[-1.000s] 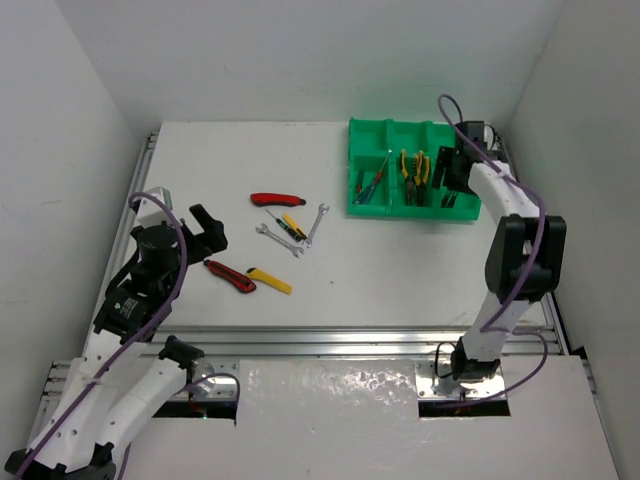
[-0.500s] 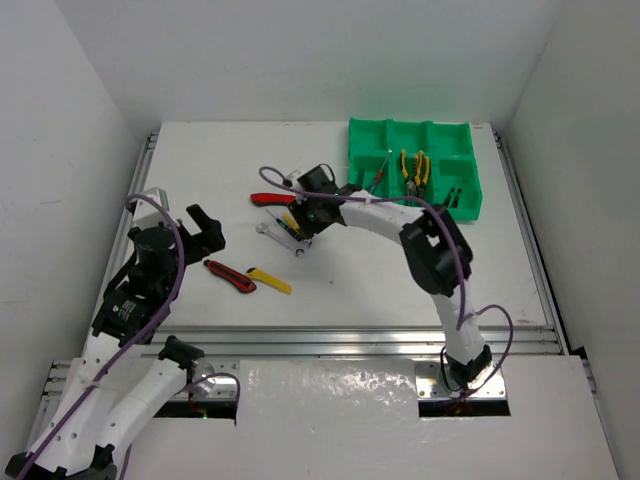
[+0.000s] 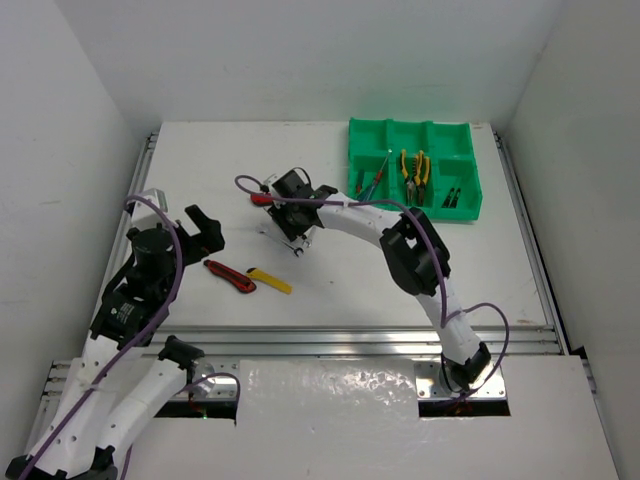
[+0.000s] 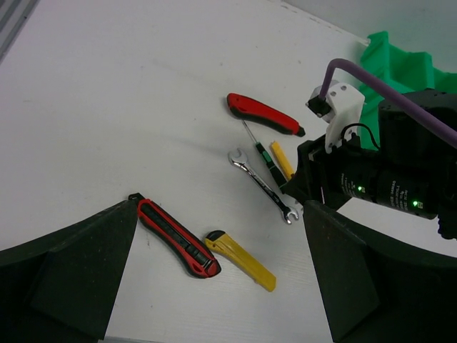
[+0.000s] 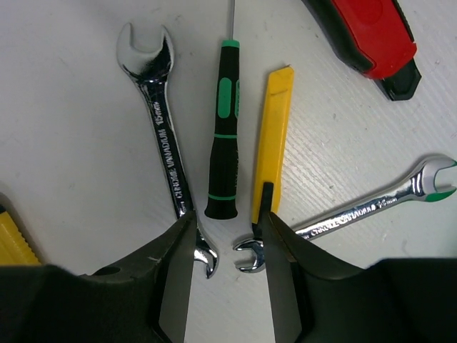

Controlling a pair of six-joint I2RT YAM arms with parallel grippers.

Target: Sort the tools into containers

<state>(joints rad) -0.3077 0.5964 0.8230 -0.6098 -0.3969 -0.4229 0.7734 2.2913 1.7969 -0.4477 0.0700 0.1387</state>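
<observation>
– Right gripper [image 3: 293,207] hangs close over the loose pile, jaws apart, nothing in them. In the wrist view the butt of the green-and-black screwdriver [image 5: 224,143] sits just ahead of the gap between its fingers [image 5: 171,275], with a yellow knife [image 5: 275,136] right beside it on one side and a silver wrench [image 5: 163,136] on the other.

– What else is near it? And the left one?

– Second wrench [image 5: 371,207] runs off at an angle past the yellow knife, red knife [image 5: 364,32] further out beyond that. Green tray [image 3: 415,213] is well off to the gripper's side, yellow pliers [image 3: 413,165] in a middle compartment. Left gripper [image 3: 205,227] is wide open too, empty, above the table [image 3: 200,160]; a red-and-black knife [image 4: 178,239] and another yellow knife [image 4: 239,251] lie just ahead of it, end to end.
</observation>
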